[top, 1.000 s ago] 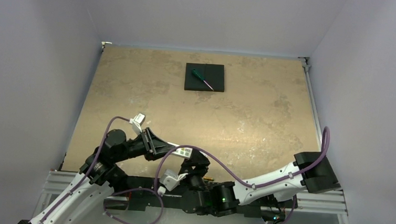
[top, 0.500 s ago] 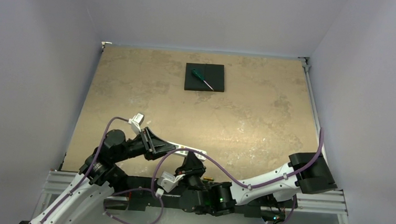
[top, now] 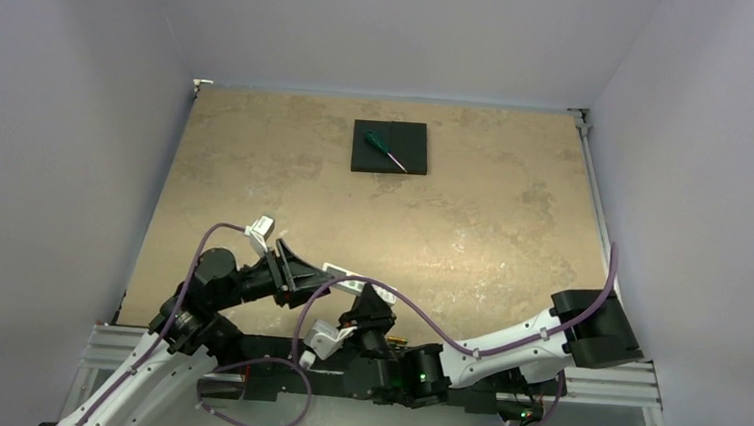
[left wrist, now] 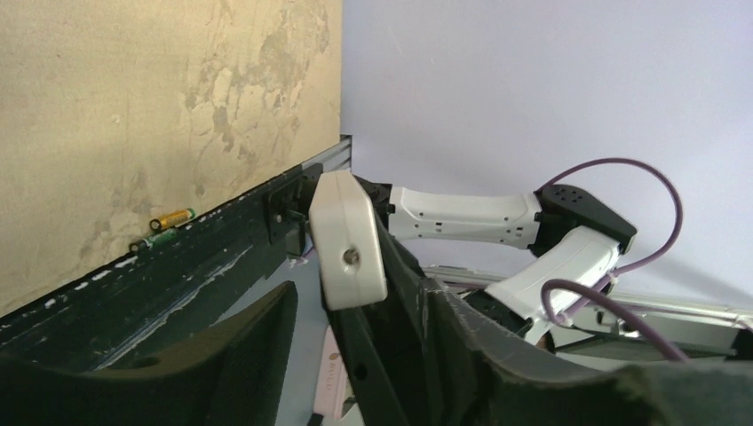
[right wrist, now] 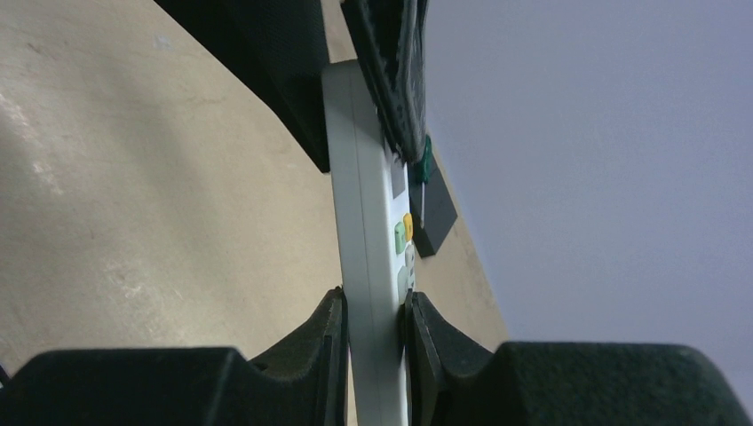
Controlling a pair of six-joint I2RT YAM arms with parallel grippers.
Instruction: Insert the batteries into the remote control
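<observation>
Top external view: the left arm is seen reaching in from the lower left, folded low over the near edge of the desk (top: pixel 256 164), with the left end effector (top: pixel 321 272) pointed to the right. The right arm is doubled back on itself. Its elbow is set out by the right edge, and the right end effector (top: pixel 364 294) is turned up from the near rail (left wrist: pixel 178 275) toward the left one. The remote control (top: pixel 348 279) is carried between the two, close to the near edge.

Little room is left at that edge, where both arms and their cables are crowded. Beyond them a broad stretch of bare desk is open toward the far wall. Only the black pad (top: pixel 408 140) with the green-handled screwdriver (top: pixel 385 151) lies there, well apart.

From the right wrist, the remote control is seen pinched on both faces by the right fingers (right wrist: pixel 426 342), while its far end is straddled by the left fingers. From the left wrist, that end is seen between the fingers, with a gap to each, so the left jaws are spread. The batteries (left wrist: pixel 169 220) are shown plainly there alone, lying on the desk just beside the rail.
</observation>
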